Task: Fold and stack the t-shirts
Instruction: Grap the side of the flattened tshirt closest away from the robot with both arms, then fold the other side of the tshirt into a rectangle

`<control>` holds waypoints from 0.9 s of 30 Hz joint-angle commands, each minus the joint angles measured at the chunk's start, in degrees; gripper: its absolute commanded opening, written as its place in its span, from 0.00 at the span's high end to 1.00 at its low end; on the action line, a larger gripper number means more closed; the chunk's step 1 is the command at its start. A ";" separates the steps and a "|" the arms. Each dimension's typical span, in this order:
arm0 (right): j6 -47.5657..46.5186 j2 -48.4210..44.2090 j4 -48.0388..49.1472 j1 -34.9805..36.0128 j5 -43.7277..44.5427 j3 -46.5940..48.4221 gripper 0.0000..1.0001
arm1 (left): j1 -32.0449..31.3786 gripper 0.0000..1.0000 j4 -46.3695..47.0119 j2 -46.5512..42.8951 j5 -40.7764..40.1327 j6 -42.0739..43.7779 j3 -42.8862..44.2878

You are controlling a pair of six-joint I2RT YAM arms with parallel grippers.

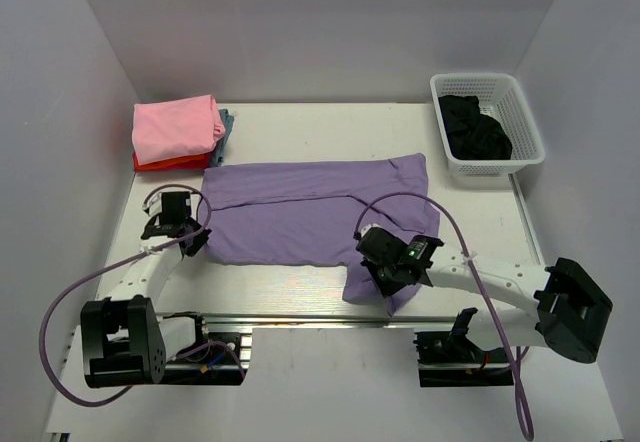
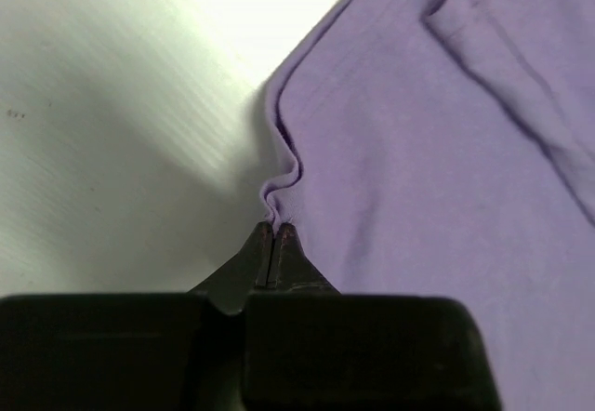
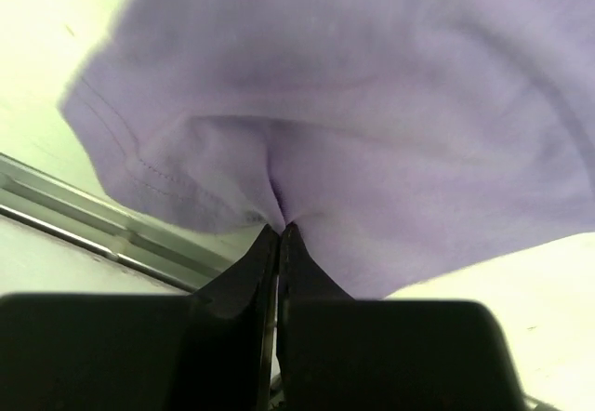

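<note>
A lavender-purple t-shirt (image 1: pixel 300 207) lies spread across the middle of the table, partly folded. My left gripper (image 1: pixel 196 241) is shut on its near left edge; the left wrist view shows the cloth (image 2: pixel 418 151) puckered at the fingertips (image 2: pixel 275 228). My right gripper (image 1: pixel 383 284) is shut on the shirt's near right corner, which hangs near the table's front edge; the right wrist view shows the hem (image 3: pixel 353 104) bunched at the closed tips (image 3: pixel 279 230). A pink folded shirt (image 1: pixel 176 128) lies on top of a stack with a grey-blue one (image 1: pixel 226 122) and a red one (image 1: pixel 165 164) at the back left.
A white lattice basket (image 1: pixel 520 112) at the back right holds dark cloth (image 1: pixel 474 130). A metal rail (image 1: pixel 300 319) runs along the table's near edge between the arm bases. Purple cables loop from both arms.
</note>
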 commanded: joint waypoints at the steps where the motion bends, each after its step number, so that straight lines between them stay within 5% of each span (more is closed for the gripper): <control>1: -1.62 -1.46 1.81 -0.84 5.82 4.49 1.00 | 0.23 1.00 -0.26 -2.10 0.75 -0.02 3.91; 13: -6.81 2.67 11.39 -10.68 14.63 13.11 1.00 | 0.23 1.00 -0.97 5.19 0.74 -2.48 9.27; 27: -15.60 12.51 19.39 -24.48 8.31 23.66 1.00 | 0.23 1.00 0.18 14.32 -0.74 -5.12 20.16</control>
